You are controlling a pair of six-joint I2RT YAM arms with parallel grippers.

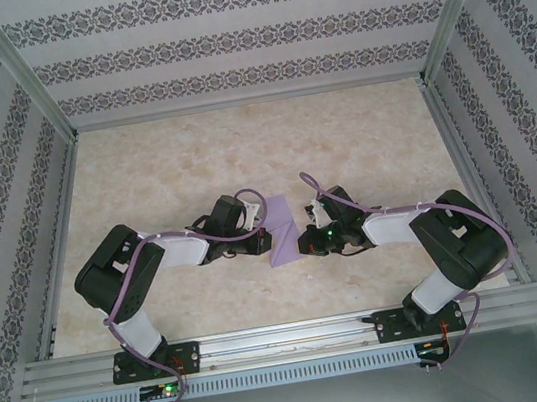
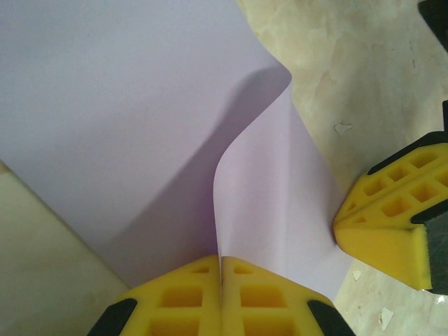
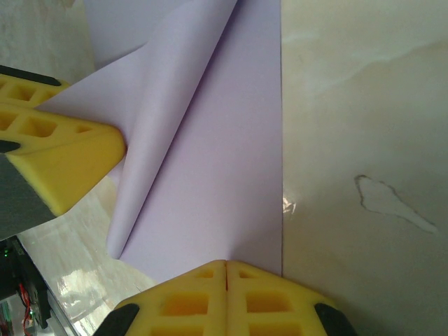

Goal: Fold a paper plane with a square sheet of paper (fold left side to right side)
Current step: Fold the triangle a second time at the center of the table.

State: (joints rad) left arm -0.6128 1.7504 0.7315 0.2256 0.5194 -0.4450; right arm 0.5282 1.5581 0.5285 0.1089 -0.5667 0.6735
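Along the near edge of the tabletop (image 1: 240,145) we see the metal rail (image 1: 289,337) that carries both arm bases. Just beyond it lies the square sheet of paper (image 1: 281,231), about midway between the left and right edges and a little nearer the near edge than the far one. It is partly folded over itself and sits between the two claws. The left claw (image 2: 221,269) is pressed together, pinching a raised curl of the sheet's edge. The right claw (image 3: 225,271) is pressed together too, its tips meeting the sheet's edge; whether it grips any paper we cannot tell. The claws stand close, with little room between them. Toward the far edge and both side edges the beige marbled surface lies open. Patterned walls (image 1: 224,41) and metal posts (image 1: 24,71) close three sides.
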